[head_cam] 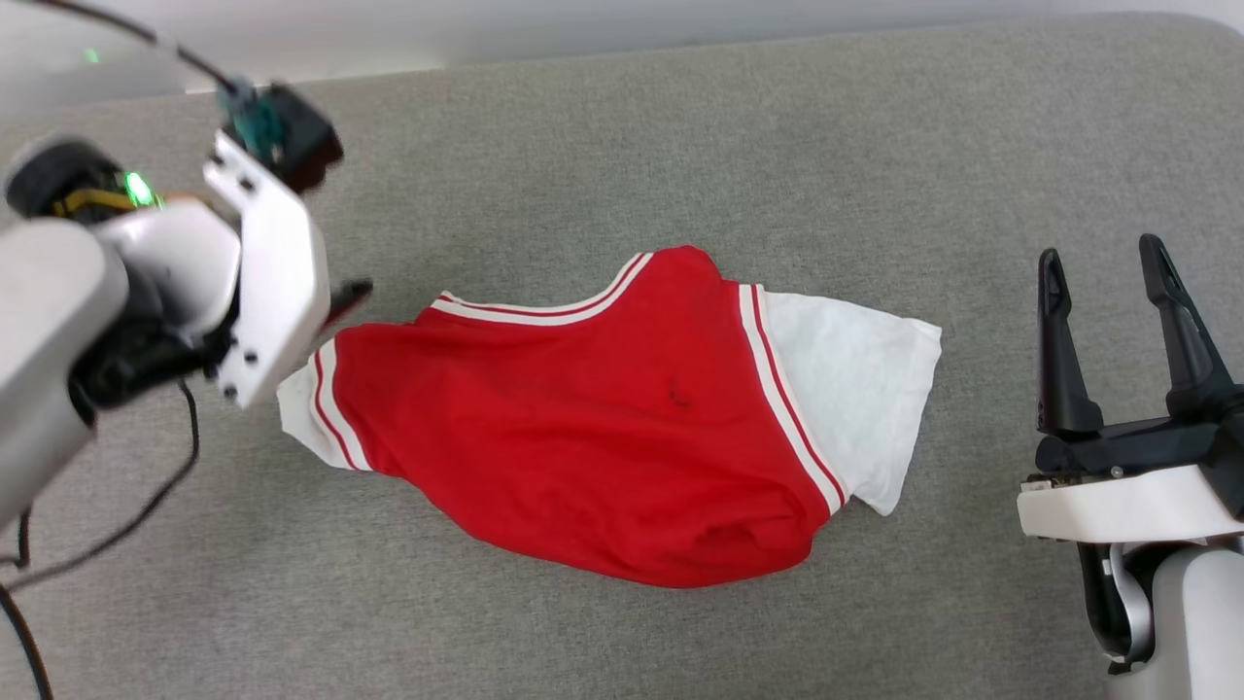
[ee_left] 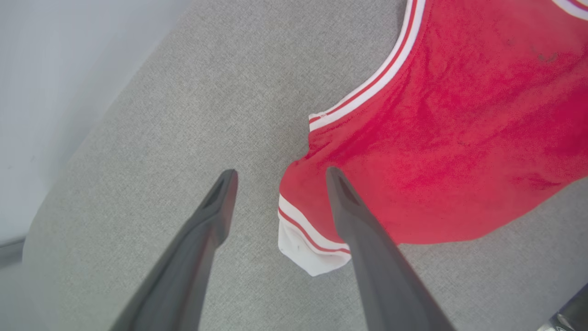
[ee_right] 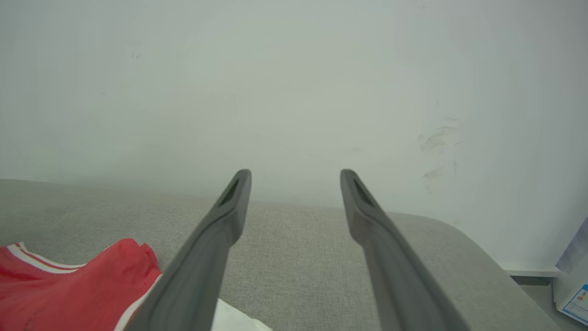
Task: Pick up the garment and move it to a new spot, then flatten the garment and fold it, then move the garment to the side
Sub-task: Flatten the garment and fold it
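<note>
Near the right edge of the grey padded surface (head_cam: 777,126), the right gripper (head_cam: 1103,258) stands with jaws apart, empty. The garment (head_cam: 583,428) lies bunched mid-surface, plain red up. Over its left-edge sleeve (ee_left: 303,248) the left gripper (ee_left: 280,177) hangs spread, holding nothing. Flattening looks next: the 2 grippers must pinch opposite edges and pull outward.

Head view high above the garment (head_cam: 603,428), looking down, left wrist view close over the garment's left end, angled down, right wrist view low off its right end, facing the wall (ee_right: 294,69), all sharing the garment and grey surface (head_cam: 875,146)
</note>
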{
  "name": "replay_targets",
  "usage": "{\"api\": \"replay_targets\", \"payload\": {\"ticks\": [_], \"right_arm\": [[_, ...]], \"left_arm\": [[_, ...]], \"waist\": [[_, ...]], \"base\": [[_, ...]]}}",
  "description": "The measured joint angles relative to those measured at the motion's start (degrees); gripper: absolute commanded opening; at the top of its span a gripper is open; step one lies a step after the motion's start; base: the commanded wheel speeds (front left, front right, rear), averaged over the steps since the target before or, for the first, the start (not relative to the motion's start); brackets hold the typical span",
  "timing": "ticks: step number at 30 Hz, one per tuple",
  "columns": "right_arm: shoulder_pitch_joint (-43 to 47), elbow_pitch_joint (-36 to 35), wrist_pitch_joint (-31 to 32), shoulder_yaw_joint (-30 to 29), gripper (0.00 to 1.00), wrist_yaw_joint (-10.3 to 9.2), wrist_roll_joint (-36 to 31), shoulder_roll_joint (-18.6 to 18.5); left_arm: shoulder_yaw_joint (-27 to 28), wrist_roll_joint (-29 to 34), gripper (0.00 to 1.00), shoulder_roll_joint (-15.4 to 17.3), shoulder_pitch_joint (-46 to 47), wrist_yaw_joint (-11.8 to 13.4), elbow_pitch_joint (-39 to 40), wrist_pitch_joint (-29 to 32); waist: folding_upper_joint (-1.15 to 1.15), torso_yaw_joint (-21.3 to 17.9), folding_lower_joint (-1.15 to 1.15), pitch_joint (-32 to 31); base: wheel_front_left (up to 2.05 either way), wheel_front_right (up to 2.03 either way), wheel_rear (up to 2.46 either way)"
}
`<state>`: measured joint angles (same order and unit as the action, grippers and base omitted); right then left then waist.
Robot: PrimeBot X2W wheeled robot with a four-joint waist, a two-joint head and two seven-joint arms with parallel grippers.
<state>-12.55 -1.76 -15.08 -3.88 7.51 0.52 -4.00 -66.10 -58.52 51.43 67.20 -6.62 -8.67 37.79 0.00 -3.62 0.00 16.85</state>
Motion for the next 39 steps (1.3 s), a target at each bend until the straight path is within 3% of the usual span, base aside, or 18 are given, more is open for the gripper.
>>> {"api": "replay_targets", "payload": {"ticks": [5,13,24,25,26,27,31,39], "right_arm": [[-0.6,-0.6,0.0,0.8,1.0,0.0,0.1,0.0],[-2.4,-1.2,0.0,1.6,1.0,0.0,0.0,0.1],[-4.1,-1.7,0.0,1.3,1.0,0.0,0.1,0.5],[-4.2,-1.7,0.0,1.2,1.0,0.0,0.1,0.5],[-4.2,-1.7,0.0,1.1,1.0,0.0,0.1,0.5],[-4.2,-1.7,0.0,1.1,1.0,0.0,0.0,0.5],[-4.2,-1.6,0.0,1.0,1.0,0.0,0.0,0.7],[-2.9,-1.9,0.0,-0.7,1.0,0.0,0.1,0.8]], "left_arm": [[0.4,0.7,1.0,-2.4,4.5,0.0,-1.3,3.1],[-3.7,0.7,1.0,-6.9,6.2,-0.5,-6.1,9.1],[-5.7,0.5,1.0,-8.6,2.5,-0.7,-11.9,11.5],[-5.7,0.9,0.91,-8.7,2.5,-0.7,-11.7,11.9],[-5.8,1.9,0.17,-8.7,2.5,-0.7,-11.4,11.8],[-5.9,2.6,0.0,-8.8,2.5,-0.7,-11.1,11.3],[-6.9,2.8,0.0,-9.2,3.1,-0.7,-8.8,7.4],[-7.2,3.8,0.0,-5.9,10.1,-0.7,1.3,0.6]], "waist": [[0.0,-0.8,0.0,1.7],[0.0,-3.1,0.0,5.3],[0.0,-6.0,0.0,9.4],[0.0,-6.0,0.0,9.5],[0.0,-6.0,0.0,9.6],[0.0,-5.9,0.0,9.6],[0.0,-5.3,0.0,8.8],[0.0,-4.1,0.0,6.7]], "base": [[0.0,0.0,0.0],[0.0,0.0,0.0],[0.0,0.0,0.0],[0.0,0.0,0.0],[0.0,0.0,0.0],[0.0,0.0,0.0],[0.0,0.0,0.0],[0.0,0.0,0.0]]}}
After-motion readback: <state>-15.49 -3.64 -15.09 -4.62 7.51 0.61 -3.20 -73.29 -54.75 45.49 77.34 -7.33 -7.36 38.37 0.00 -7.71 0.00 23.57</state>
